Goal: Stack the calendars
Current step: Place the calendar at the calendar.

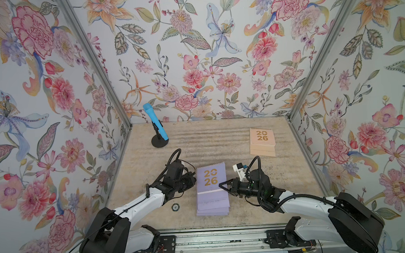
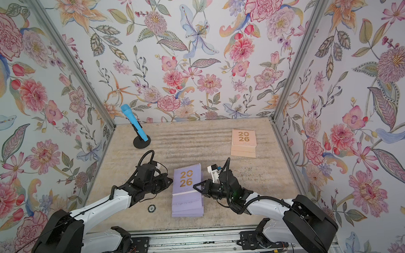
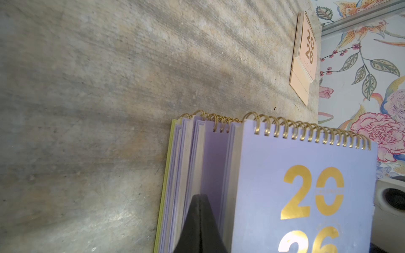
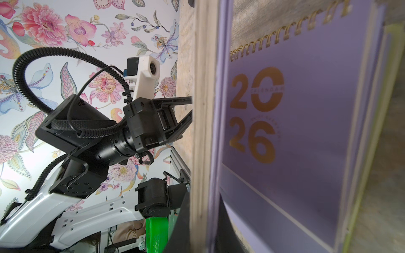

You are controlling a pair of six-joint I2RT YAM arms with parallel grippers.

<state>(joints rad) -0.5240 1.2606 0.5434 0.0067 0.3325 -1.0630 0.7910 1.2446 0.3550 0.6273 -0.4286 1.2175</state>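
Note:
A stack of lavender calendars (image 1: 212, 198) (image 2: 187, 199) lies at the front middle of the table, its top cover reading "20 26". A yellow-green calendar (image 3: 168, 175) (image 4: 385, 98) sits at the bottom of that stack. A peach calendar (image 1: 262, 141) (image 2: 243, 142) (image 3: 304, 57) lies apart at the back right. My left gripper (image 1: 194, 178) (image 3: 200, 197) is shut and holds nothing. Its tip is just outside the top lavender calendar (image 3: 306, 186) at the stack's left edge. My right gripper (image 1: 220, 185) (image 4: 206, 210) is shut on that calendar's right edge.
A blue microphone (image 1: 157, 129) on a black stand is at the back left. A small round disc (image 1: 175, 207) lies on the table left of the stack. Flowered walls enclose three sides, and a metal rail (image 1: 214, 240) runs along the front.

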